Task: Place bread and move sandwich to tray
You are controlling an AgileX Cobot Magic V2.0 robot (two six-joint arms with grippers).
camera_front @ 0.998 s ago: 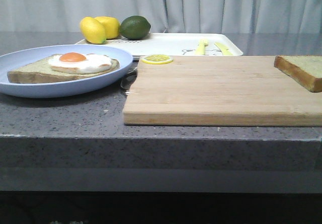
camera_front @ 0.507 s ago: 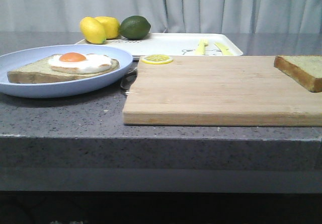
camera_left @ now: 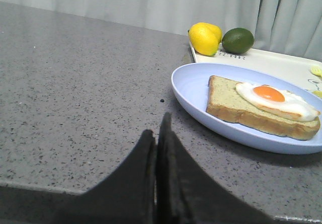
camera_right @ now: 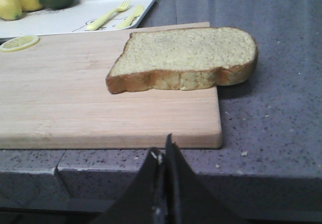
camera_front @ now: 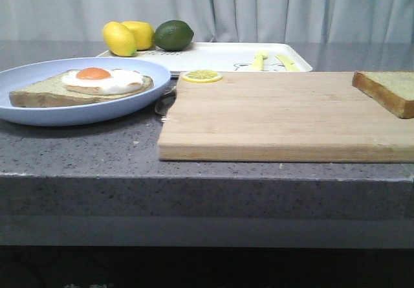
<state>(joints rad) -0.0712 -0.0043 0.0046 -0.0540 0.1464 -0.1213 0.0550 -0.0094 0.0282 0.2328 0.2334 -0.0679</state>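
The bread [camera_front: 388, 90] lies flat on the right end of the wooden cutting board [camera_front: 278, 116], partly over its edge; it fills the middle of the right wrist view [camera_right: 186, 58]. The sandwich [camera_front: 84, 84], a slice topped with a fried egg, rests on the pale blue plate [camera_front: 39, 110] at the left and shows in the left wrist view [camera_left: 261, 105]. The white tray [camera_front: 213, 58] stands behind the board. My left gripper [camera_left: 157, 128] is shut and empty, short of the plate [camera_left: 191, 90]. My right gripper [camera_right: 163, 151] is shut and empty at the table's front edge, short of the board [camera_right: 75, 98].
Two lemons [camera_front: 126, 37] and an avocado [camera_front: 173, 34] sit at the tray's back left corner. A yellow fork and knife [camera_front: 272, 60] lie on the tray. A lemon slice [camera_front: 201, 76] rests at the board's far left corner. A curtain hangs behind the table.
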